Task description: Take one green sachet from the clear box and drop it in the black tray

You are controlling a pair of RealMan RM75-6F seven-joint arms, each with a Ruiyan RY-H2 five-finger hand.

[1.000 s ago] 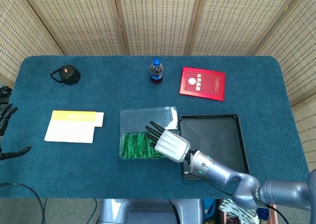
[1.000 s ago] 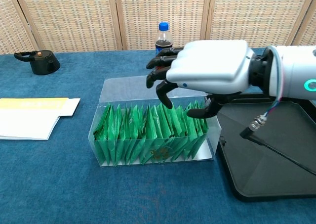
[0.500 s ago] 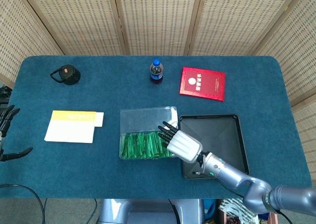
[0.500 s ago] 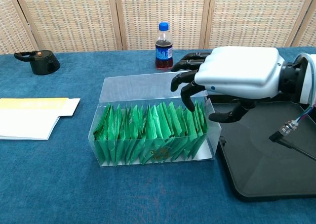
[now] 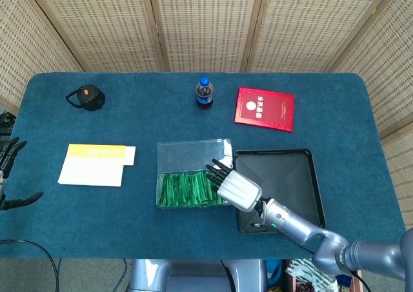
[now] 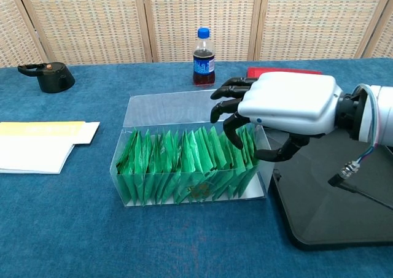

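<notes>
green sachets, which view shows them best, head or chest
The chest view: the green sachets stand in an upright row seen through the clear box wall, with the right robot hand above their right end. The head view shows only their top edges from above.

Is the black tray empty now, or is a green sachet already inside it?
Empty. The black rectangular tray shows only bare dark floor in both views; the green sachets all stand in the clear plastic box.

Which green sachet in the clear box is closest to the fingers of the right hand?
The sachet at the right end of the row, next to the black tray: the right hand has its fingers right above it.
</notes>
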